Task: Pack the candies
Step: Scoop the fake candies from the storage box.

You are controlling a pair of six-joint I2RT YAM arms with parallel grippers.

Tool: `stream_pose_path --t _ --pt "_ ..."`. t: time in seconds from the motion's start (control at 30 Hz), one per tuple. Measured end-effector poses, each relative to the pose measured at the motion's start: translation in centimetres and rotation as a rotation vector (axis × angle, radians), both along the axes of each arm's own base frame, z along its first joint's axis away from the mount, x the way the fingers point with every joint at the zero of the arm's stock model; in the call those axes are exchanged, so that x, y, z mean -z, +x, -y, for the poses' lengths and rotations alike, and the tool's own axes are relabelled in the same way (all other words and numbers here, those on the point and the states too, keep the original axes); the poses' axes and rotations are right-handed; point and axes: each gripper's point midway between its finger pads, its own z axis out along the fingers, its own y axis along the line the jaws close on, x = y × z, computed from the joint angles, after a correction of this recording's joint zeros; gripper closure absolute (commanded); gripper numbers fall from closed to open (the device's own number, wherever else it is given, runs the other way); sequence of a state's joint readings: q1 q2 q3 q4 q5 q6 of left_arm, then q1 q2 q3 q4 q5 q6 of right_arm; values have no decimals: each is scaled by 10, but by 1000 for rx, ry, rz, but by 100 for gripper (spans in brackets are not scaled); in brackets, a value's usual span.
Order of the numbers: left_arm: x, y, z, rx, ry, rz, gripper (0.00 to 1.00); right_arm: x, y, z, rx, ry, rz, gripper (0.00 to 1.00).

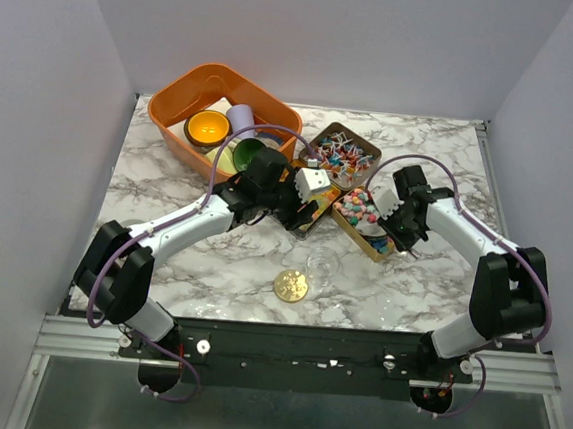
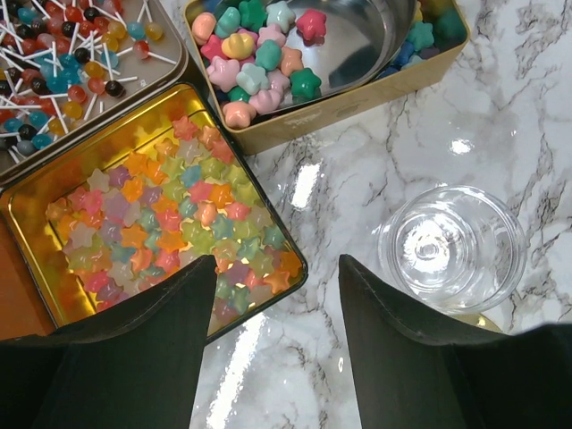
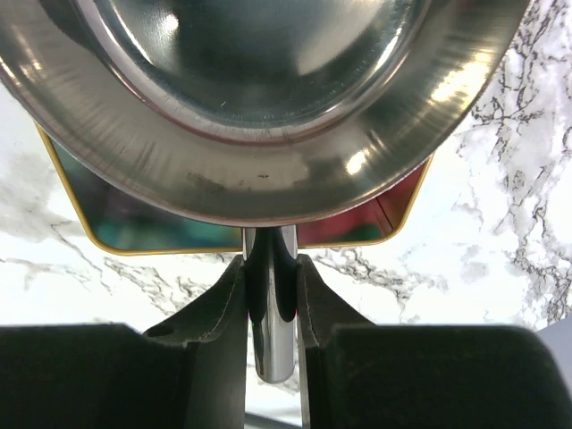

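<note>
The candies lie in three gold tins: glossy star candies (image 2: 161, 206), pastel star sweets (image 2: 255, 63) and small lollipops (image 2: 63, 54). In the top view the tins sit mid-table: lollipops (image 1: 340, 154), pastel sweets (image 1: 359, 211). My left gripper (image 2: 277, 264) is open and empty, above the marble between the glossy-candy tin and a clear glass jar (image 2: 451, 246); it also shows in the top view (image 1: 307, 211). My right gripper (image 3: 270, 264) is shut on the handle of a steel scoop (image 3: 259, 107), whose bowl (image 2: 357, 45) sits in the pastel tin (image 3: 398, 210).
An orange basket (image 1: 176, 104) with coloured cups and bowls stands at the back left. A flat gold disc (image 1: 291, 286) lies near the front middle, by the glass jar (image 1: 322, 263). White walls close the table on three sides.
</note>
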State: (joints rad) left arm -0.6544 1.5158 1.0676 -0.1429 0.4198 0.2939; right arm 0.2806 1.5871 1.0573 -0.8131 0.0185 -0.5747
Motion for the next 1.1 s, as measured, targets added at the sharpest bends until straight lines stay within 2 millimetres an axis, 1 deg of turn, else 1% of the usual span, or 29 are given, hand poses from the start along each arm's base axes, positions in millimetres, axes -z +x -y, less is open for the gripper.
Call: stream_pose_path --t 0.27,0.53,0.67,0.77,0.83,0.87,0.97,1.1 --pt "-4 1 -8 -6 27 22 32 1 1 0 -9 49 81 99" --pt "-8 3 -10 0 40 44 31 -2 1 0 -6 57 86 99" --pt "-8 3 -10 1 43 43 31 -2 0 -1 5 52 38 72" --pt "-8 3 -10 2 44 44 31 -2 -1 -2 19 51 -2 62" --pt "-8 3 -10 2 44 45 31 -3 -4 -3 34 61 -19 59" --pt "-8 3 -10 2 44 45 31 -3 -4 -5 33 71 -22 56" --pt "-8 3 -10 2 43 45 31 -8 -4 -12 40 105 -27 51" --pt "-8 3 -10 2 43 45 31 -18 -3 -15 39 128 -5 49"
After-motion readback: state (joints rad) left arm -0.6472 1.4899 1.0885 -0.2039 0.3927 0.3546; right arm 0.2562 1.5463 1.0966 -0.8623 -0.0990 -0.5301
